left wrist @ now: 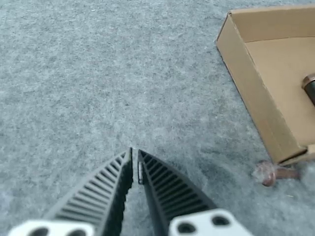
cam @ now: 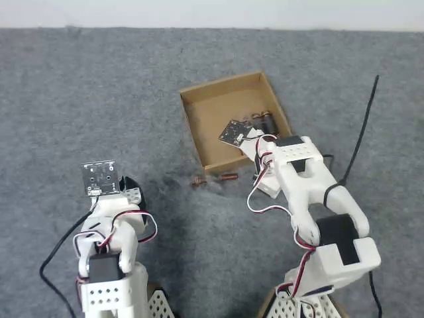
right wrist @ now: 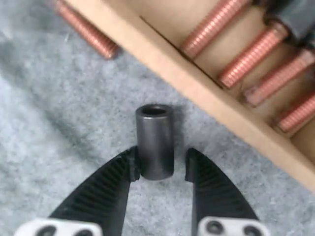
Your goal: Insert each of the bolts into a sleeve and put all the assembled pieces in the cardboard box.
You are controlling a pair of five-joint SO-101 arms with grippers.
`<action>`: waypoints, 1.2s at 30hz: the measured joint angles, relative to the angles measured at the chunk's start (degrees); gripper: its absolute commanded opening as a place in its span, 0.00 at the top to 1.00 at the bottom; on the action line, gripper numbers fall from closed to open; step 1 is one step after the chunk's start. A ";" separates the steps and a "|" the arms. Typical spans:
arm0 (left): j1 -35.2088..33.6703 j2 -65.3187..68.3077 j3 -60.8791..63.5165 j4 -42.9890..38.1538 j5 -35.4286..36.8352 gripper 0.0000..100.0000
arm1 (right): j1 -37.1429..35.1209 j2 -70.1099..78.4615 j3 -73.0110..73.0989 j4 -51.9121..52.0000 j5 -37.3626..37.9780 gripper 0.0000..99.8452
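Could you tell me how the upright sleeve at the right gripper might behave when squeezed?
The sleeve looks like rigid metal, so it probably won't deform. Its smooth round wall may slip in the right gripper. Standing on end on soft carpet, it could tip if nudged sideways.

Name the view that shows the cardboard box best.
High view: the cardboard box shows nearly whole, the right arm over one corner. Left wrist view catches two corners, right wrist view one wall.
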 measured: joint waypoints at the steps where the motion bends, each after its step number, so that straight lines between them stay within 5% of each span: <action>1: 0.00 0.00 0.00 0.00 0.00 0.99 | 0.09 0.00 -0.09 -0.18 0.00 0.99; 9: 0.00 0.00 0.00 0.00 0.00 0.99 | 0.79 -0.26 -0.44 -1.05 -0.35 0.99; 25: 0.00 0.00 0.00 0.00 0.00 0.99 | 3.96 -15.30 6.95 9.93 -22.77 0.99; 36: 0.00 0.00 0.00 0.00 0.00 0.99 | 8.88 -25.41 25.93 -2.46 -23.56 0.99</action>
